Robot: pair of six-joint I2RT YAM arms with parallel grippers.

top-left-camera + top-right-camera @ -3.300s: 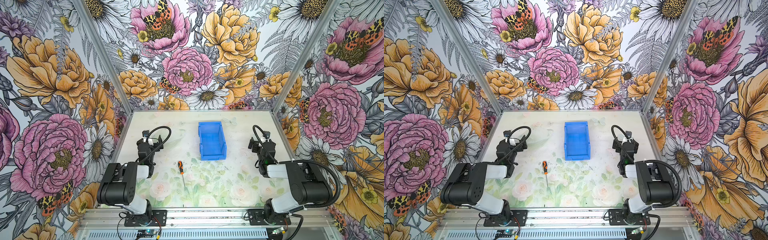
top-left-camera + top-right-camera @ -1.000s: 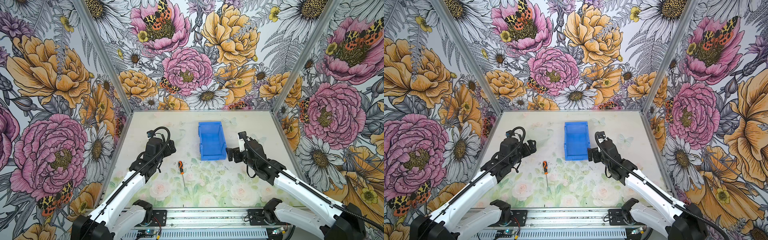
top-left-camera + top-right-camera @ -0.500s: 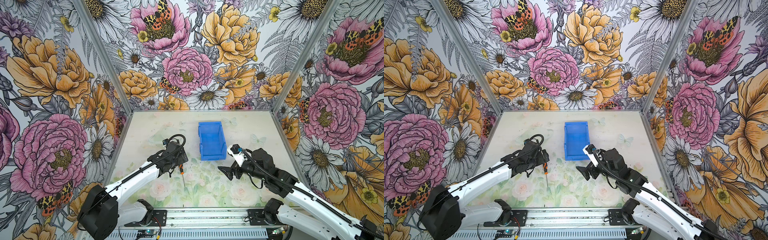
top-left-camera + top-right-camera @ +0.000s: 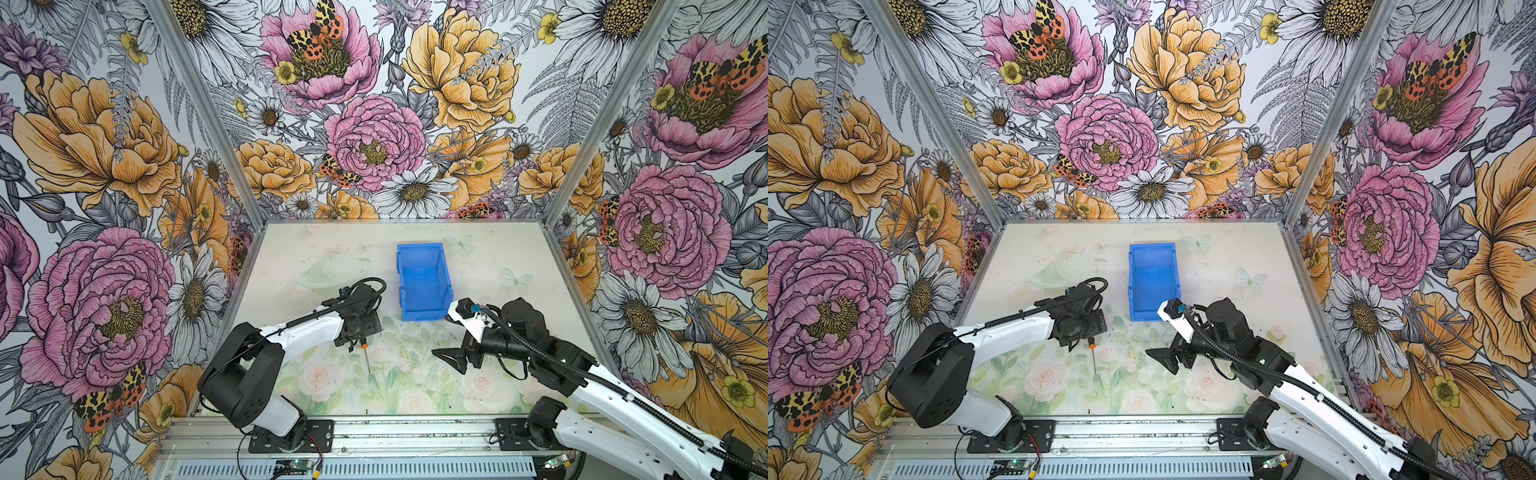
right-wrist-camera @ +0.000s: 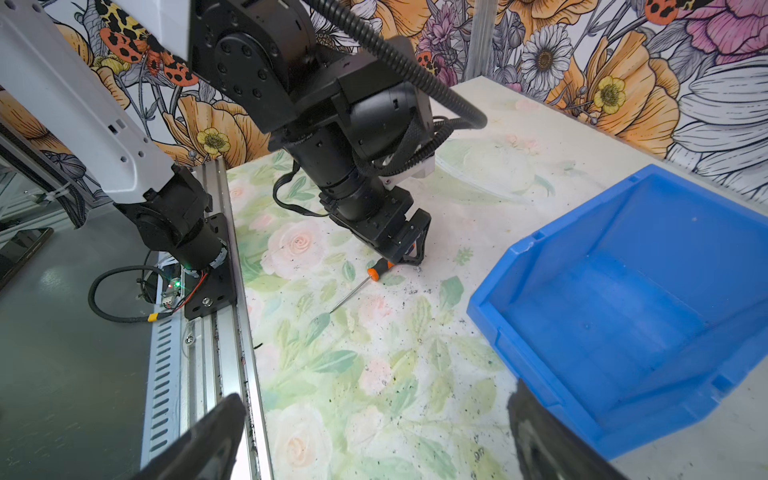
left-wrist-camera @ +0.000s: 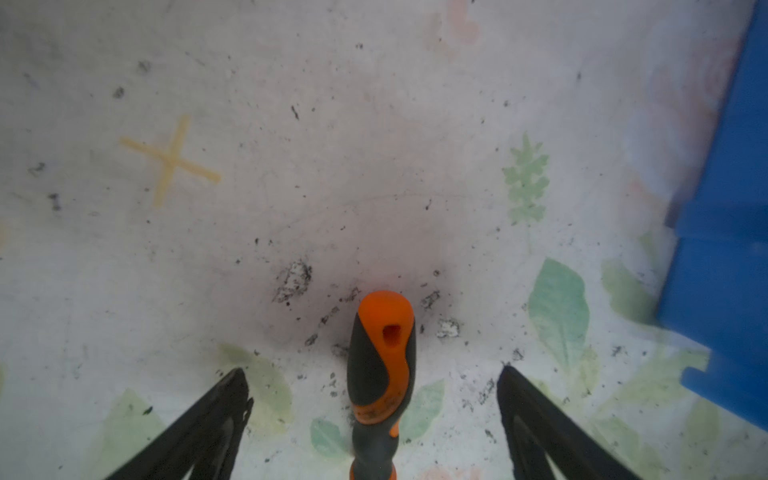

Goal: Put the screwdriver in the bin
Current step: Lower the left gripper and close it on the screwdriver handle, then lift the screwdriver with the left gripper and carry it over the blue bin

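Your scuffed floral table (image 4: 498, 249) sits inside flowered walls (image 4: 374, 124). Left tool (image 6: 372, 372) straddles the screwdriver (image 6: 382, 332), spread apart; right tool (image 5: 376, 395) likewise apart.

Plastic, metal, scuffed print
Bin (image 5: 648, 299): smooth blue plastic, faint sheen. Screwdriver (image 6: 380, 374): matt rubbery-looking handle, thin metal shaft. Table (image 6: 291, 166): matt print, flecked with dark scuffs.

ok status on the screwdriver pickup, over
Left gripper open, jaws straddling screwdriver handle, not touching. Right gripper open, hovering near bin. Screwdriver flat on table, bin empty, nothing between.
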